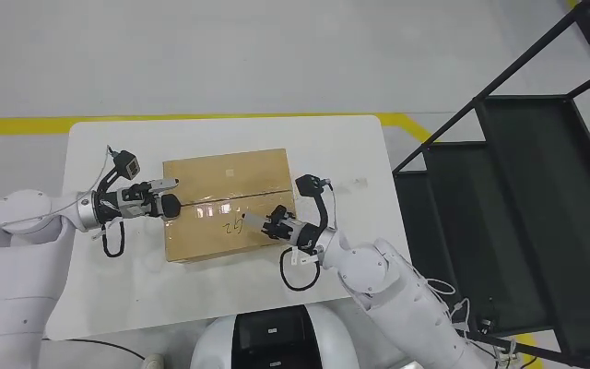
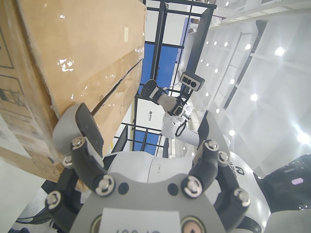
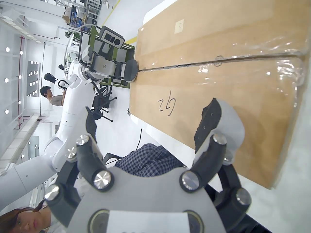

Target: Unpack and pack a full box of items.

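Nearest us, the left tool (image 2: 145, 118) stands wide open and holds nothing. One of its pads (image 2: 87, 122) lies against the top edge of the cardboard box (image 1: 230, 184), where the taped middle seam ends. The right tool (image 3: 150, 112) is likewise spread and empty, with one finger above the lid just beside a handwritten mark (image 3: 167, 105). The box sits closed in the middle of the white surface (image 1: 341, 148), with clear tape (image 3: 267, 59) along its seam. The left tool is at its left end, and the right is over the near flap toward the right end.
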